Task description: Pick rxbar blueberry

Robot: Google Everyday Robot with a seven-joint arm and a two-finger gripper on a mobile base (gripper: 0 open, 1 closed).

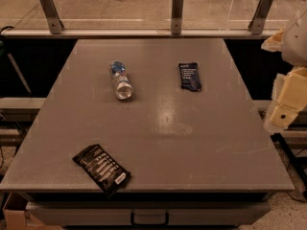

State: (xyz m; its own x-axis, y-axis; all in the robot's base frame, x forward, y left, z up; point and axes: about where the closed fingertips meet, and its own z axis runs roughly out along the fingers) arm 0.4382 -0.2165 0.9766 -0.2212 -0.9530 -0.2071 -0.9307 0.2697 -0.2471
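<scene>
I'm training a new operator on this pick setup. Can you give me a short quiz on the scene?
1. True or false: the bottle stands upright on the table.
2. Which lies nearest the camera? A black wrapper; B rxbar blueberry; C bottle.
3. Fill in: the gripper sits beyond the table's ___ edge in the picture, apart from the rxbar blueberry.
Key: 1 false; 2 A; 3 right.

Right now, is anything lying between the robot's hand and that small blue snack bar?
Nothing visible does. The hand hangs beside the right edge of the table, with only bare tabletop between it and the rxbar blueberry. The bottle lies left of the bar, and the black wrapper sits at the near left corner.
</scene>
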